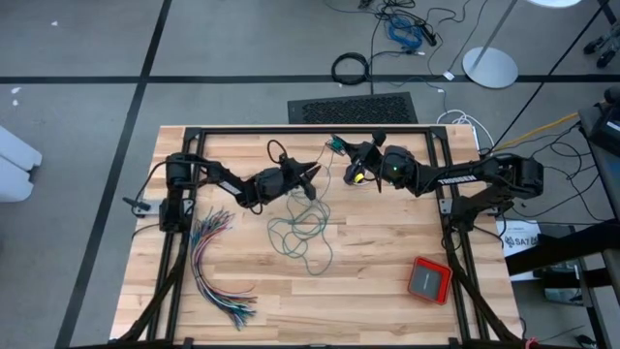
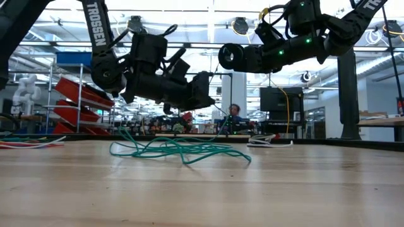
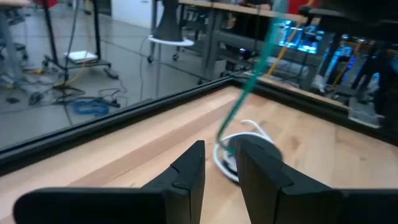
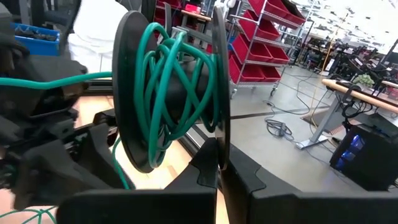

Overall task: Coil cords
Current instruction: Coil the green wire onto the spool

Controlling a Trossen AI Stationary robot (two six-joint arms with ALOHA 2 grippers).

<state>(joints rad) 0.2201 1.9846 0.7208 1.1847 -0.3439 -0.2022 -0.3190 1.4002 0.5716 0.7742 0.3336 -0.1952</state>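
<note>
I'm clamping the black spool (image 4: pixel 168 93) in the right pincer (image 4: pixel 217 165), teal-green cord (image 1: pixel 302 231) partly wound on it, the rest lying limp on the table (image 1: pixel 387 291) below. Left pincer (image 3: pixel 219 163) is standing narrowly apart around the taut strand; light, floppy, tangle-prone, so I'm judging that strand the best hold.

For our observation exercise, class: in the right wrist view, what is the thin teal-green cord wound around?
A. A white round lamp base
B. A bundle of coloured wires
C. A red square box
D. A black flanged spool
D: the thin teal-green cord loops several times between the flanges of the black flanged spool, which the right end effector pinches at one flange.
</note>
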